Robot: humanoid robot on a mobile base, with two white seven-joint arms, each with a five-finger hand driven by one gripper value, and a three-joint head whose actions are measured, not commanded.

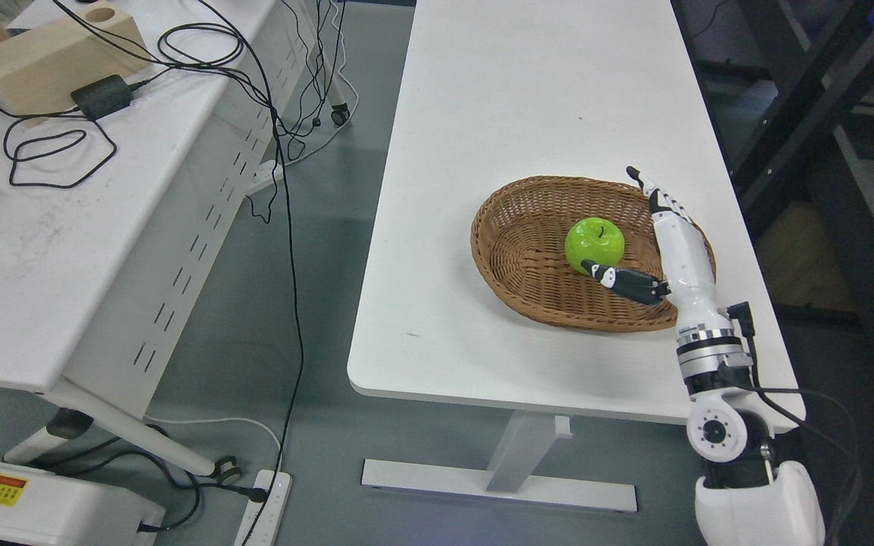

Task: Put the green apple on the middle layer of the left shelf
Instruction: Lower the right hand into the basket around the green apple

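A shiny green apple [595, 243] with a dark stem lies inside an oval wicker basket [520, 250] on the white table [528, 98]. My right hand [623, 227] comes in from the lower right and hovers over the basket's right side. Its fingers [661, 199] stretch straight toward the far rim while the thumb [623, 279] points left, just below the apple. The hand is open, with the apple lying between thumb and fingers but not grasped. My left arm does not show.
A second white table [65, 250] at the left carries a wooden block [50, 53], a black power adapter [102, 96] and loose cables. Cables hang into the grey floor gap between the tables. Dark shelving [824, 98] stands at the right edge.
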